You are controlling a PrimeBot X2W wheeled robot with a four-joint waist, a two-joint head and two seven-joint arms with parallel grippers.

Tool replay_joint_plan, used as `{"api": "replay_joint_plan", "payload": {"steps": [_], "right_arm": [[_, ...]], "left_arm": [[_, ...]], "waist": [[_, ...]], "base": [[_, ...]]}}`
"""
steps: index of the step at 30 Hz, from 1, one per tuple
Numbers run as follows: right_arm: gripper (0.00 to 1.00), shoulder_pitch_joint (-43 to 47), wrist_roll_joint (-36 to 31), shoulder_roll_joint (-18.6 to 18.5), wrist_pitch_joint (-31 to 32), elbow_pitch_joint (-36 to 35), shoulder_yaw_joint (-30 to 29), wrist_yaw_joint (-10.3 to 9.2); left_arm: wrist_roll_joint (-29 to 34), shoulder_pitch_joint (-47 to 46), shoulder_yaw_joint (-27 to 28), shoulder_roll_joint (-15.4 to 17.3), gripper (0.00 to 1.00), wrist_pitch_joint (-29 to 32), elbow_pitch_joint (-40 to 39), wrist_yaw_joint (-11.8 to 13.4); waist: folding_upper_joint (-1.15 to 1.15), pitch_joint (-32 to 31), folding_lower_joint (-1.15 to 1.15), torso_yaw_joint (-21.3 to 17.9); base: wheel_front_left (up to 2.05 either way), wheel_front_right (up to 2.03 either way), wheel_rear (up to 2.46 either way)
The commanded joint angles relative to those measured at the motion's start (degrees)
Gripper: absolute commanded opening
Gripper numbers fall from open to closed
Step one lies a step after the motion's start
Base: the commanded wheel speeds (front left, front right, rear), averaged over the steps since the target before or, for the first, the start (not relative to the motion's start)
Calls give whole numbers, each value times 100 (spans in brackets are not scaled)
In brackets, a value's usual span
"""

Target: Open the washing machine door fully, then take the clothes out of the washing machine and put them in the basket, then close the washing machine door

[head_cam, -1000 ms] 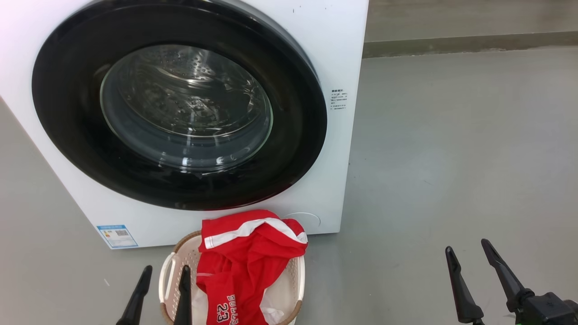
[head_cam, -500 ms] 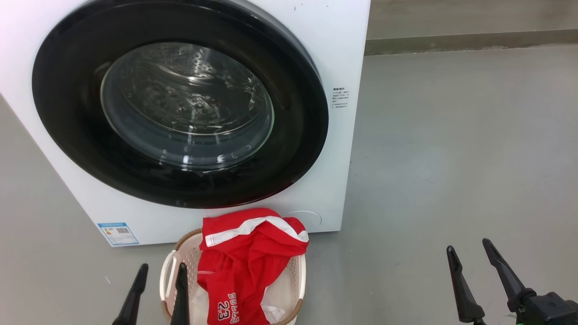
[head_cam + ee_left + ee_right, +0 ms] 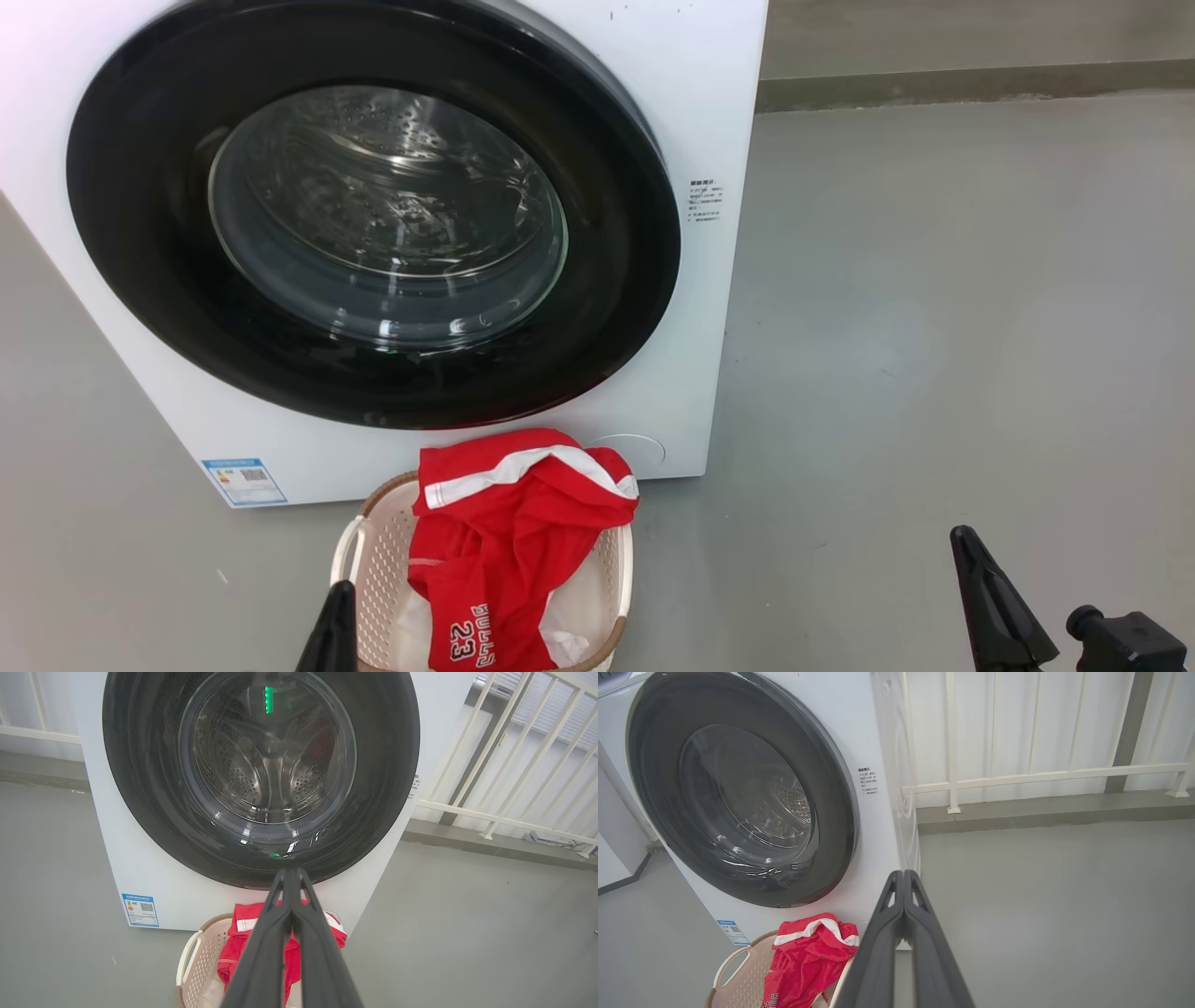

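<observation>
The round, black-framed glass washing machine door point(image 3: 383, 215) sits shut on the white washing machine point(image 3: 695, 112). At its 6 o'clock, red white-trimmed clothes point(image 3: 509, 523) lie in the cream perforated plastic basket point(image 3: 373, 560). The left gripper point(image 3: 289, 873) at 7 and right gripper point(image 3: 903, 875) at 4 o'clock are pinched closed, empty.

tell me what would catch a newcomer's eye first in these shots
The washing machine door, a glossy black ring around a glass bowl, sits shut and dominates the upper left of the head view. Below it on the grey floor, bright red clothes are heaped in the cream basket. The left gripper and right gripper point toward it, both shut and empty.
</observation>
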Motion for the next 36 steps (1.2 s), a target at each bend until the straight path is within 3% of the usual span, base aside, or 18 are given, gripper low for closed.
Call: {"api": "replay_joint_plan", "payload": {"steps": [1,36], "right_arm": [[0,-150,212,-69,21,-112,10,-2],[0,-608,2531,-171,532,173,5,-8]], "left_arm": [[-164,-185,73,21,0,34,-98,-39],[-2351,-532,345,44,0,580,168,-267]], "waist": [[0,7,-1,-1],[0,93,-1,-16]], "base": [[0,0,0],[0,0,0]]}}
